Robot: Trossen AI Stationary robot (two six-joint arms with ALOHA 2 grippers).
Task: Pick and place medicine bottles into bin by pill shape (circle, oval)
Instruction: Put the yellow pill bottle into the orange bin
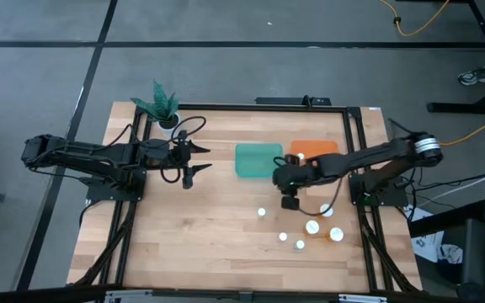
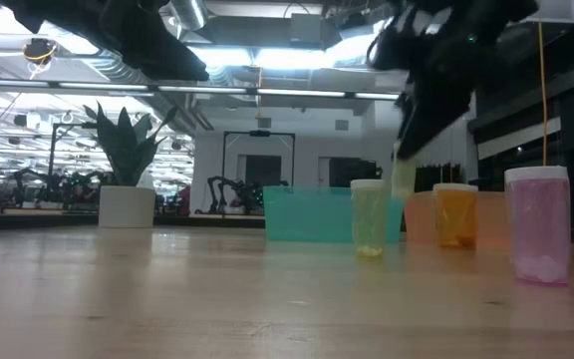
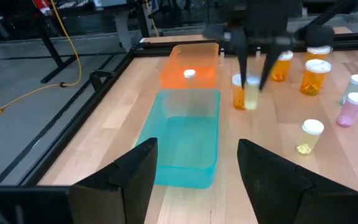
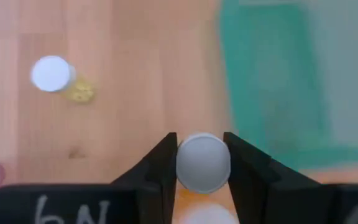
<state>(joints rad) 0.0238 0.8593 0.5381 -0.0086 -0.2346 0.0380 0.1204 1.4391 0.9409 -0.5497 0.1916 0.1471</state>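
My right gripper [image 1: 289, 200] is shut on a pale-yellow medicine bottle [image 3: 252, 94] with a white cap, just on the near side of the teal bin [image 1: 259, 160] and the orange bin [image 1: 314, 150]. One bottle's white cap [image 3: 189, 73] shows inside the orange bin. Several other bottles stand upright on the table's near right, among them a yellow-pill one [image 1: 261, 212], orange ones [image 3: 317, 76] and a pink one [image 2: 538, 224]. My left gripper [image 1: 199, 164] is open and empty, off the table, left of the teal bin. My right gripper pinches the bottle at its white cap [image 4: 185, 163] between its two fingers, one on each side. The fingers [image 3: 241, 59] come from above, pointing down. The bottle hangs upright below them [image 2: 404, 178] and looks lifted clear of the table.
A white pot with a green plant [image 1: 165, 114] stands at the table's far left. An orange bottle [image 3: 238, 92] stands right beside the held one. Bare wood lies between my left gripper and the bins and along the near left.
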